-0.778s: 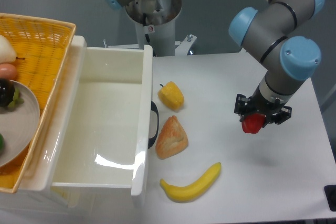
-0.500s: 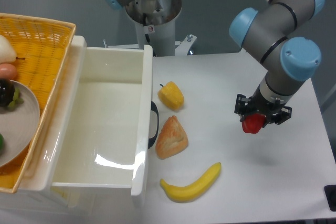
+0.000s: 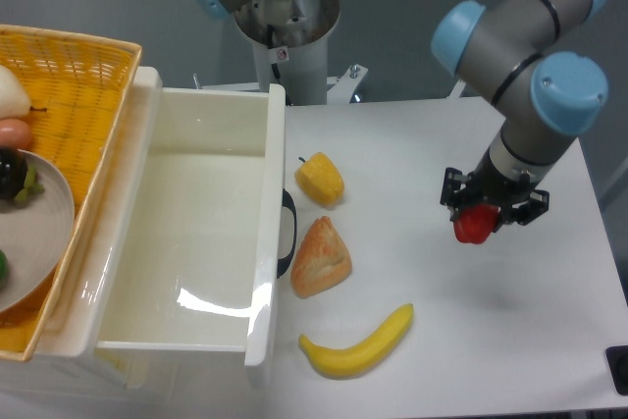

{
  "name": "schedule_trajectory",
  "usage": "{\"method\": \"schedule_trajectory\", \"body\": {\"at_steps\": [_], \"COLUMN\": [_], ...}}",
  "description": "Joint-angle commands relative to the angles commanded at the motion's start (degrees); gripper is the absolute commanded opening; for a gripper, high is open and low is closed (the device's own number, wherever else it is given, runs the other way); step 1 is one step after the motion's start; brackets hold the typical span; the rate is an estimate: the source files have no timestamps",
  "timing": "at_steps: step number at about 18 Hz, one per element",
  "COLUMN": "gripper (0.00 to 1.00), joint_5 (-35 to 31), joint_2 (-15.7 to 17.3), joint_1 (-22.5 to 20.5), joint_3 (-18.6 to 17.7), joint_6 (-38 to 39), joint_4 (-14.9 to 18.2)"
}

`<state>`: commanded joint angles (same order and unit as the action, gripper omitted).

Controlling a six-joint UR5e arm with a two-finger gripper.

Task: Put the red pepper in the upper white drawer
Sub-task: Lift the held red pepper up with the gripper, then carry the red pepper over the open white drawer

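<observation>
Gripping the small glossy red bell pepper [image 3: 474,225], the black two-finger gripper [image 3: 488,211] of the grey and blue arm hangs above the right part of the white table [image 3: 432,144], its jaws shut on the fruit from both sides. A faint shadow on the tabletop below suggests the pepper is lifted clear of the surface, though how high cannot be told.

The step in hand appears to be the carry: the pick looks done and the placing is not yet done. The large glossy white plastic drawer [image 3: 196,233], pulled open with its black handle [image 3: 287,233] on the front panel facing right, lies well to the left of the gripper, and its floor shows nothing inside. The next move would call for a leftward traverse with the pepper kept high enough to pass over the drawer's tall front wall, then a descent into the basin and a release.

Between gripper and drawer sit a yellow pepper [image 3: 320,179], a wedge of brown bread [image 3: 319,257] and a yellow banana [image 3: 358,343], all near the drawer front; a low path could knock them. Left of the drawer stands an orange wicker basket [image 3: 69,85] holding a grey plate [image 3: 34,233]. Behind the table, the robot's grey pedestal [image 3: 285,41] stands against a plain grey wall.
</observation>
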<state>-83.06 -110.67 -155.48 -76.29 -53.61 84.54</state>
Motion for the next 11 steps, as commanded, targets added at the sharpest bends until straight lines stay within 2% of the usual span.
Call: {"method": "schedule_trajectory", "body": {"at_steps": [4,7,11], "gripper": [0.20,0.20,0.20], "joint_5": [2.5,3.3,5.0], "joint_2": [3.9,5.7,8.4], "joint_1": [0.9,2.1,6.1], "joint_3": [0.0,0.0,0.0], "joint_6": [0.1,1.8,5.3], "joint_4": [2.8,3.3,3.5]}}
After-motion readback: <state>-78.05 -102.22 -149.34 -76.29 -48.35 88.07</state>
